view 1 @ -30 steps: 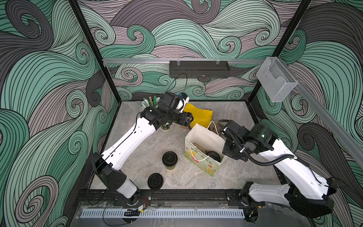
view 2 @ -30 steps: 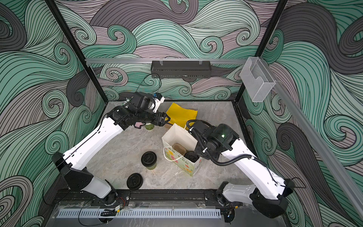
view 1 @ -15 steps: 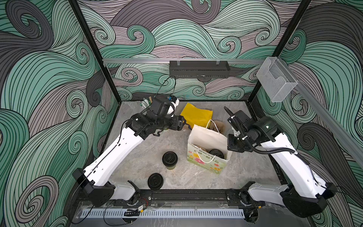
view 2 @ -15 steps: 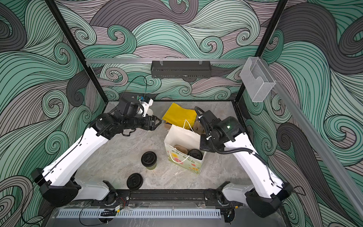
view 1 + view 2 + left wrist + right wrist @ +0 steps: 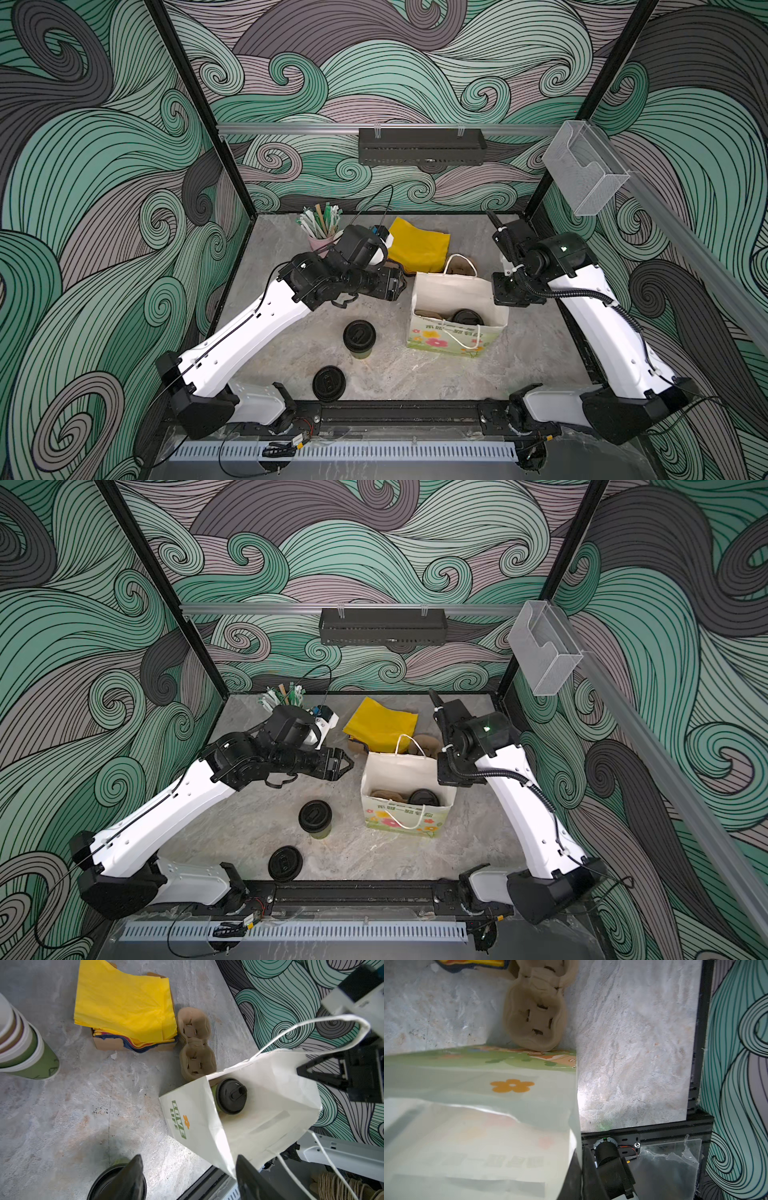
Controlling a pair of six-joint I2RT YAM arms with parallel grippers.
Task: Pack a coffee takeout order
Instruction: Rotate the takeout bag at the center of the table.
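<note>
Paper bag [image 5: 453, 291] stood mid-table, bare marble [image 5: 415, 374] frontward; lidded cups, two (bagged cup [image 5: 468, 317], table cup [image 5: 359, 336]); left gripper [image 5: 188, 1157] gaped, right gripper [image 5: 503, 293] unclear.

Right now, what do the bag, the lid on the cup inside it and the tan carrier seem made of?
The bag looks like thin matte white paper: creased, printed, string handles. The lid looks like black plastic: slight sheen, moulded spout. The carrier is probably moulded paper pulp: tan, dull, rough, rounded wells.

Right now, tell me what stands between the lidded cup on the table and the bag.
Nothing visible. Bare table lies between that cup and the paper bag, whose mouth is open; another lidded cup sits inside.
</note>
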